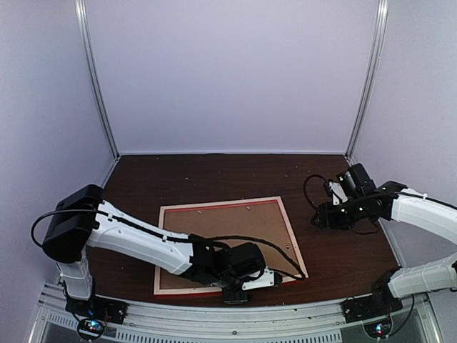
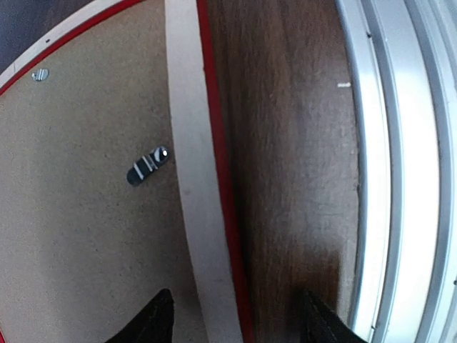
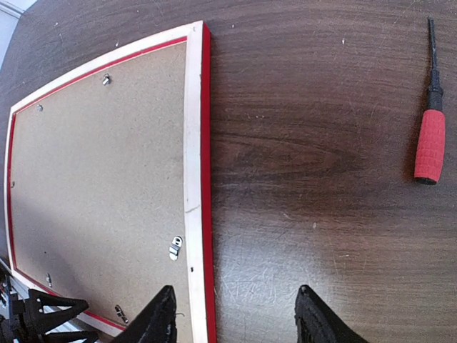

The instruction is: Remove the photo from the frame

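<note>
From above, the frame (image 1: pixel 214 206) lies face down on the tabletop (image 1: pixel 335 250) with its brown backing board (image 1: pixel 221 229) uppermost. The photo is not visible; I judge it sits under that board, inside the frame. The left gripper (image 1: pixel 285 277) hangs over the frame's near rim. The right gripper (image 1: pixel 320 216) is well off the frame's right side, so nothing steadies the frame.

In the left wrist view, the left gripper (image 2: pixel 237 307) is released, with its fingers (image 2: pixel 153 321) straddling the frame's pale rim. A turn clip (image 2: pixel 146 166) lies on the board just inside that rim, and a metal rail (image 2: pixel 378 179) runs beyond the frame's outer edge. Closing here would likely pinch the rim and drag the whole frame toward the rail, with the photo locked inside.

In the right wrist view, the right gripper (image 3: pixel 235 300) is released and empty, just off the frame's red edge. Another clip (image 3: pixel 175 248) sits on the board; whether it is turned clear I cannot tell. A screwdriver (image 3: pixel 430 143) lies well away from the frame. Prying the board with a clip engaged could crease the photo.
</note>
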`<state>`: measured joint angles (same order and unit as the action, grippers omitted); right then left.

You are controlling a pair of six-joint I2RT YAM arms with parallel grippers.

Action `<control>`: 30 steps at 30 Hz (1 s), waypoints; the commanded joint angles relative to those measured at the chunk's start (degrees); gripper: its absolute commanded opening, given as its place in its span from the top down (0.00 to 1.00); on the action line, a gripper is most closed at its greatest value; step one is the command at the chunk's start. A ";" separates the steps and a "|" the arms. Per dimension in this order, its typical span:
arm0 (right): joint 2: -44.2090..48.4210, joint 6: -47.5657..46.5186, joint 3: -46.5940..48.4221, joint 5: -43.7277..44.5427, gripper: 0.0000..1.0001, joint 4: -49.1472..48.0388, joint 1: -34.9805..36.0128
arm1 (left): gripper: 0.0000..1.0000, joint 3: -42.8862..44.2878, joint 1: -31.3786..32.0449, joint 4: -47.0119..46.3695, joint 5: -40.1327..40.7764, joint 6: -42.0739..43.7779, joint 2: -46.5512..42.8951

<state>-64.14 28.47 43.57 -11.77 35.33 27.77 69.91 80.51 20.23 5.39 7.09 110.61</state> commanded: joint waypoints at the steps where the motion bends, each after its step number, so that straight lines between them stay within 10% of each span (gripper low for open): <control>1: -0.34 0.87 -0.51 0.26 0.45 -1.51 0.88 | 0.40 -0.64 0.99 -3.01 4.62 2.07 0.73; 30: 1.10 0.79 0.15 1.61 0.46 0.66 1.76 | 0.65 5.24 -0.35 8.36 0.84 -4.57 9.57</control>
<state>-64.23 28.88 43.55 -11.64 35.16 29.04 75.85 81.73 22.09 10.17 4.12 116.20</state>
